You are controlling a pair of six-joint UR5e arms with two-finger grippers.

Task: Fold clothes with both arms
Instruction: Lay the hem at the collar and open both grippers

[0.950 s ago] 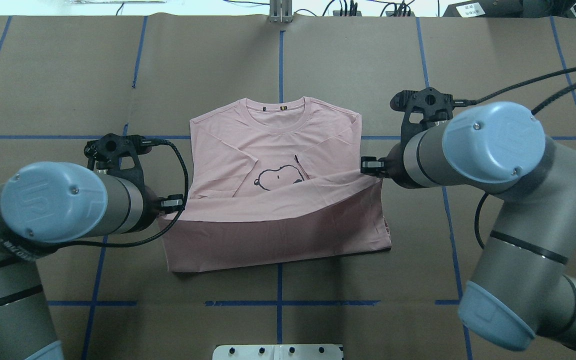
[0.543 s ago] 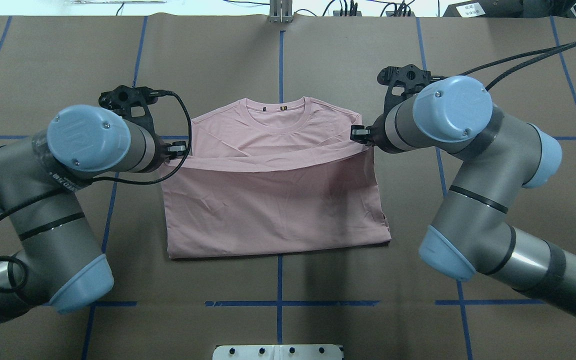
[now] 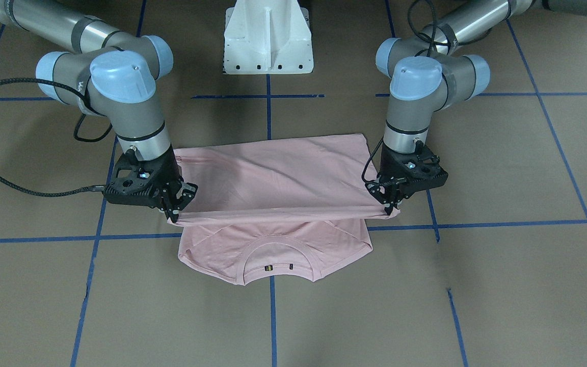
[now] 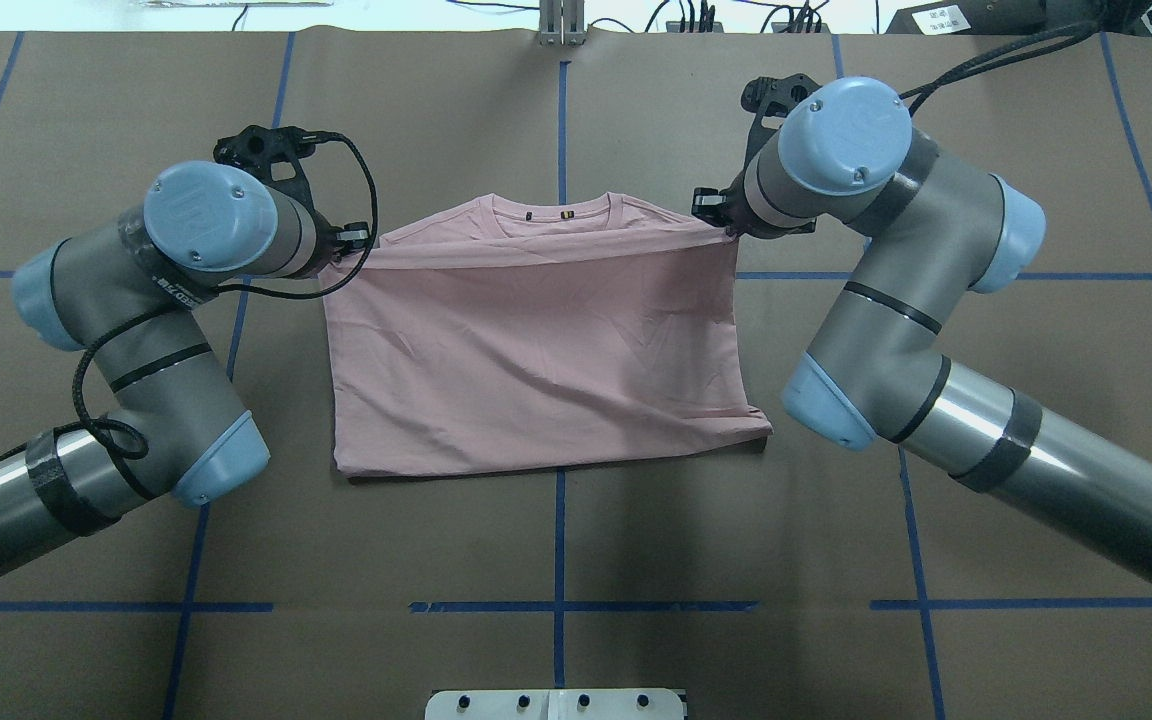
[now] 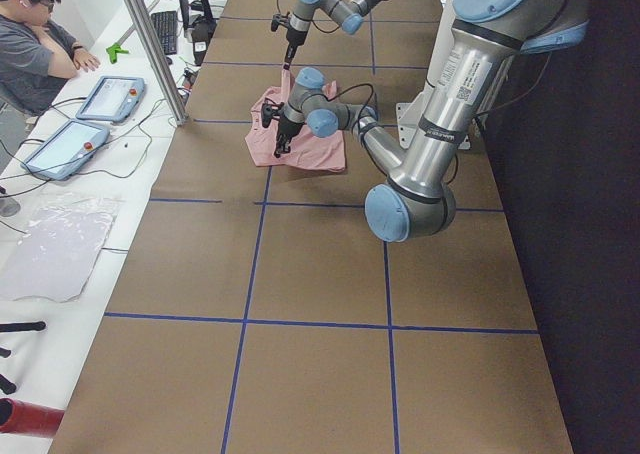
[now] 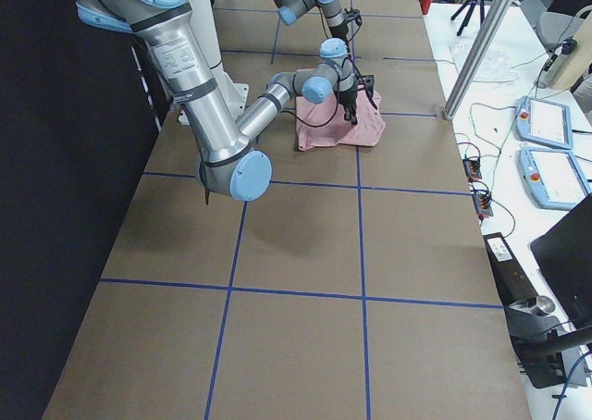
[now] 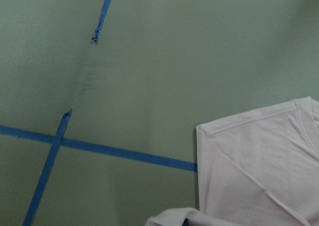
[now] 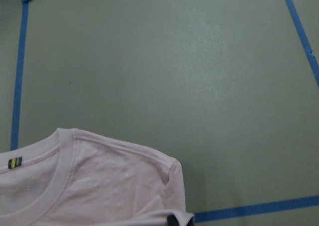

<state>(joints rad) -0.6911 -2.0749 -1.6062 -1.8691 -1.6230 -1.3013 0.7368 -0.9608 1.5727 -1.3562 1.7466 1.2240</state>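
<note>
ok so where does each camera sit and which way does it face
Front-facing: across the table, steeply down, pedestal at top; left arm on view's right, right arm on left.
Overhead: behind the arms, looking forward and down; both arms show.
Exterior left: table's end, looking along it; left arm nearest.
Exterior right: opposite end; right arm nearest.
Left wrist: down on T-shirt shoulder and blue tape; no arm shows.
Right wrist: down on the collar; no arm shows.
Shared: front-facing and overhead both show both arms holding the T-shirt.
</note>
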